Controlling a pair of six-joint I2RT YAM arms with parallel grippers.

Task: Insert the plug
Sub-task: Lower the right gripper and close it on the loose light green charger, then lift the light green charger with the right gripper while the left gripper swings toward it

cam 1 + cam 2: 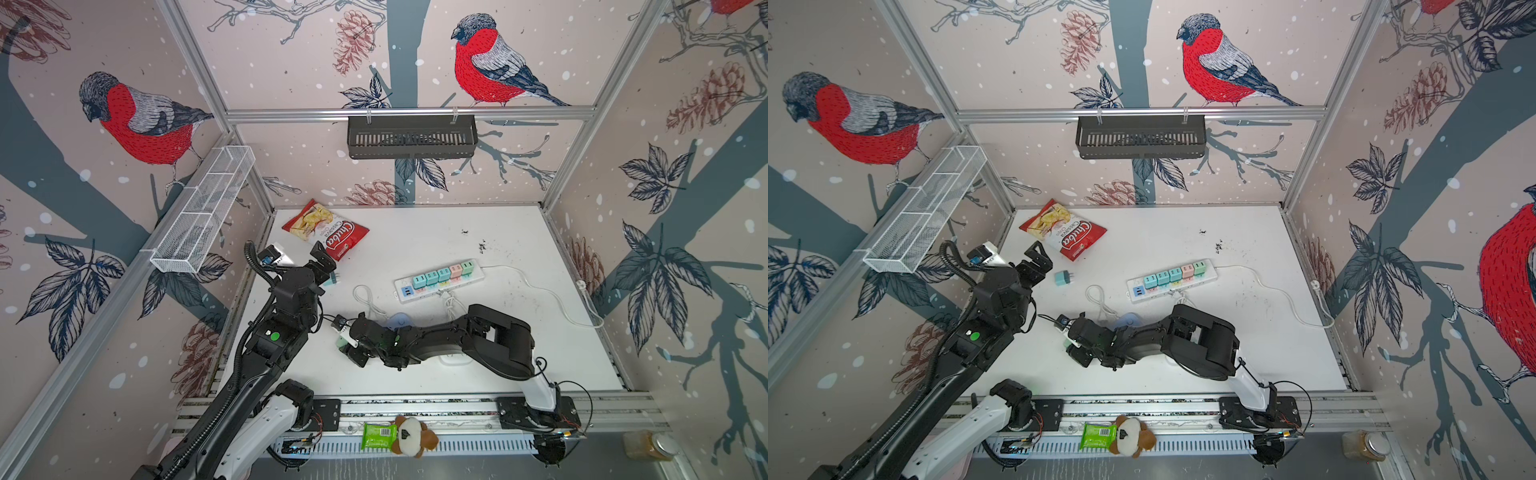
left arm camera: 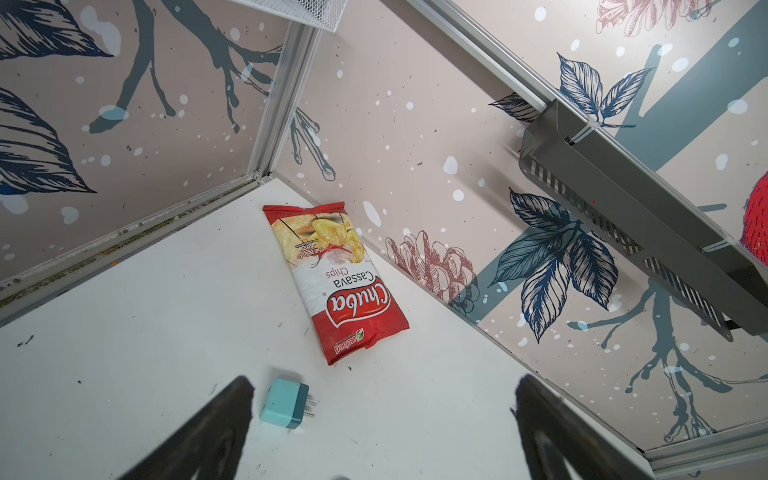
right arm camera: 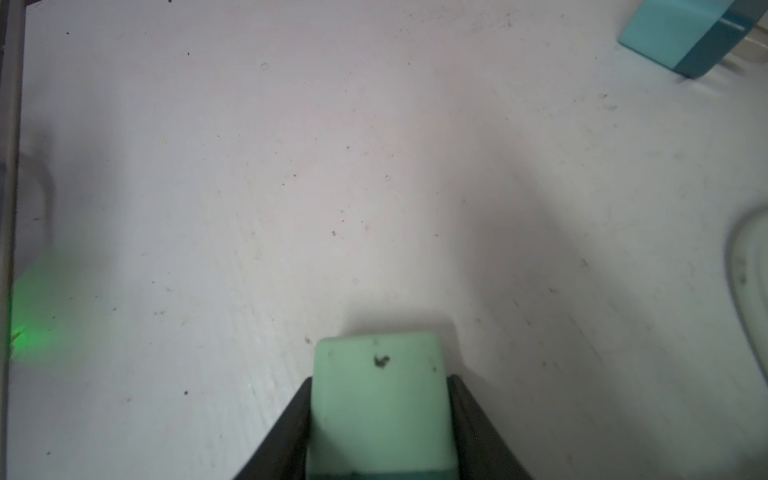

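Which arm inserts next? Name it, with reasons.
Right, probably. Its claw is shut on the green plug; the left claw stands open and empty, the teal plug lying loose on the table.

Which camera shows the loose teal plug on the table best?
The left wrist view: the teal plug shows whole and close, prongs included. In a top view the plug is small but clear; in a top view the left gripper hides most of it. The right wrist view crops it.
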